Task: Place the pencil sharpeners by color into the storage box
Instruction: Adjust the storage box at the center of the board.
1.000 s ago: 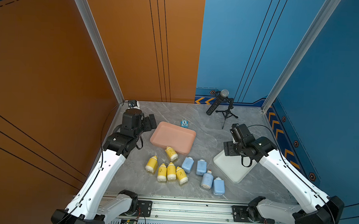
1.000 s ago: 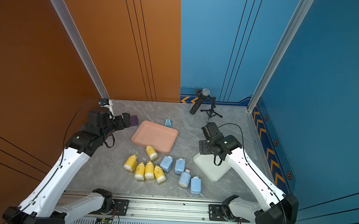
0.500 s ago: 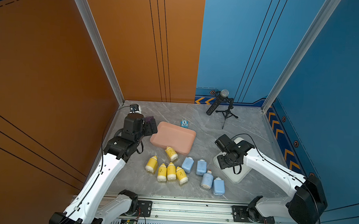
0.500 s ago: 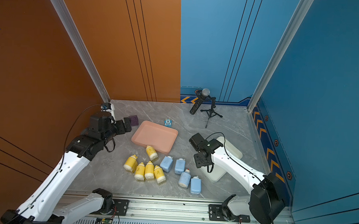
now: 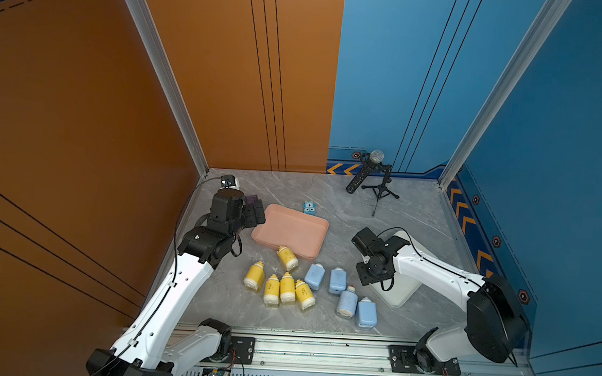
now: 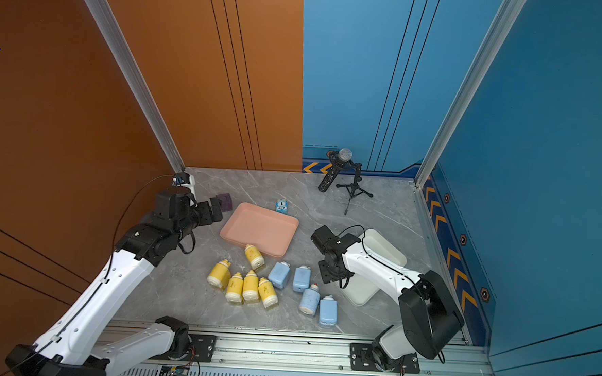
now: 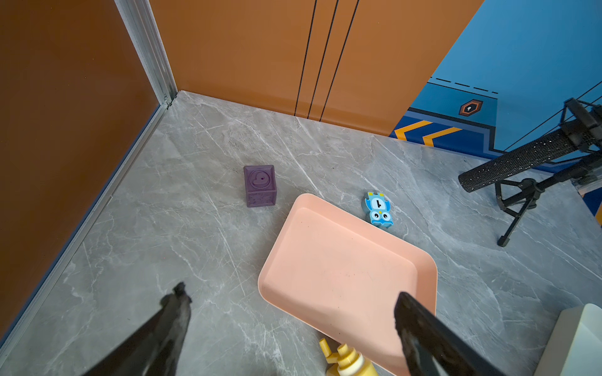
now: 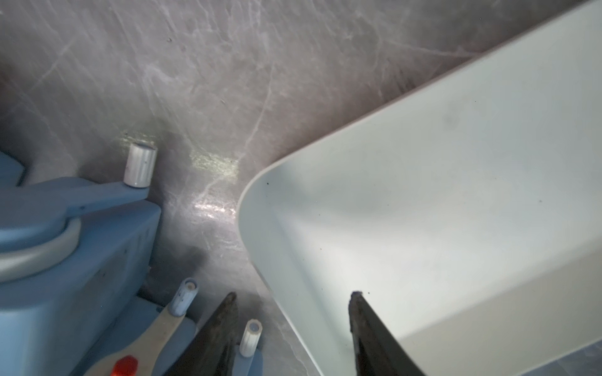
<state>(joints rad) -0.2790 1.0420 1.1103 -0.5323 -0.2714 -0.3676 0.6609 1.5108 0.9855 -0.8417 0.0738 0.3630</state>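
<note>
A shallow rectangular plastic pink tray [image 5: 292, 227] sits on the grey marble-patterned tabletop [image 5: 415, 209]. Five small bottle-shaped yellow pencil sharpeners [image 5: 287, 287] with whitish bases lie on the tabletop off the pink tray's edge nearest the robot bases. One yellow sharpener [image 5: 287, 258] has its cap against that edge, and the other four form a tight cluster a little farther out. Four light blue pencil sharpeners [image 5: 337, 281] of the same shape lie on the tabletop beside that cluster, off the pink tray's near corner on the right arm's side.

A rounded, off-white plastic white tray [image 5: 402, 295] lies apart from the pink tray on the right arm's side, partly under that arm. The right gripper [image 8: 291, 294] points down at the white tray's corner closest to the blue pieces. Its jaws stand narrow, one finger outside the wall and one inside, and whether they press on the wall cannot be told.

The left gripper [image 7: 290, 293] hovers over the pink tray's end on the left arm's side, jaws wide and holding nothing.

A dark purple cube [image 7: 259, 185] stands off the pink tray's far corner, a small blue cartoon-faced toy [image 7: 378, 210] lies just beside its far edge, and a black microphone [image 5: 374, 178] on a small tripod stands well beyond that edge
</note>
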